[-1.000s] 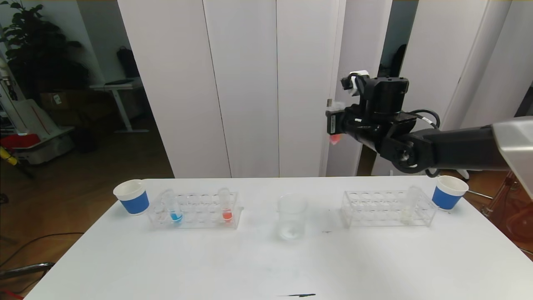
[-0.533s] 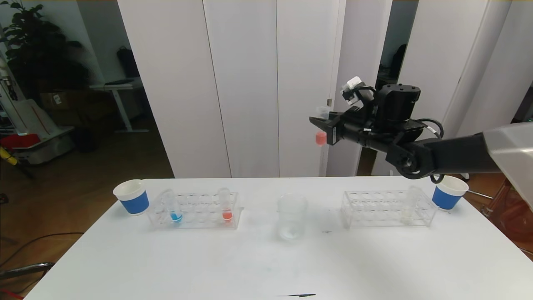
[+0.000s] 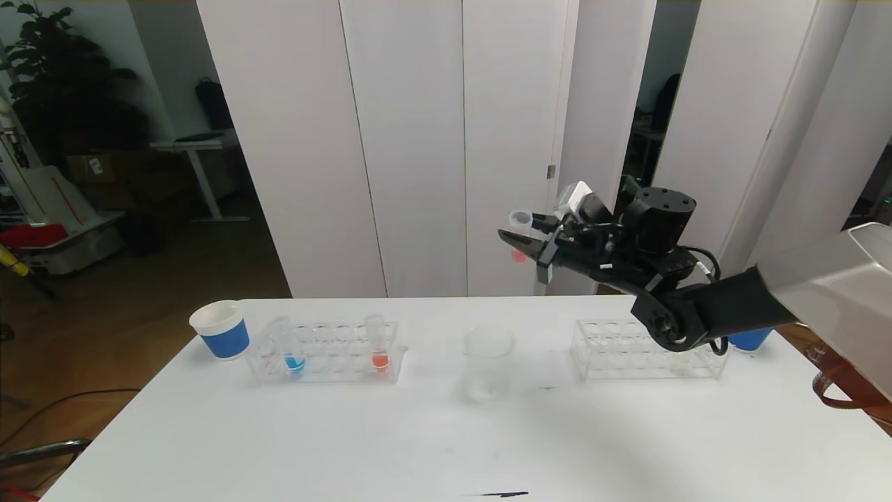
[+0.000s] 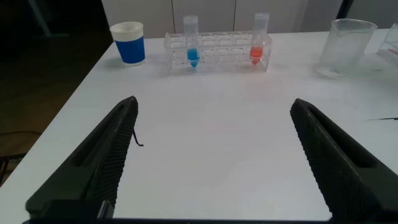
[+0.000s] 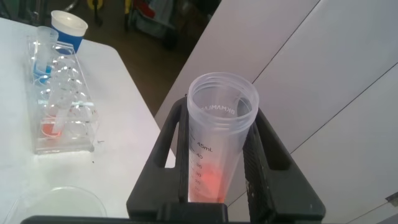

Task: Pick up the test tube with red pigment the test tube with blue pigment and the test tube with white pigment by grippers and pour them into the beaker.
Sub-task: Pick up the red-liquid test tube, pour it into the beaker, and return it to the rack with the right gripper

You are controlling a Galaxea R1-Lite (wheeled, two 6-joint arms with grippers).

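**Red tube in my right gripper, up above the beaker**

So my right gripper is clamped tight on the test tube with red pigment, fingers pressing it from both sides. The tube sits a bit tilted with its open mouth up, red stuff pooled at the bottom. I'm holding it high over the table, up and slightly to the right of the beaker, which sits in the middle between the two racks.

My left gripper hangs low over the near left part of the table, fingers spread wide, nothing in them.

The test tube with blue pigment stands in the left rack, with another red tube a few slots over. The right rack is partly behind my arm, so I can't make out the white tube there. A blue paper cup sits just past the left rack
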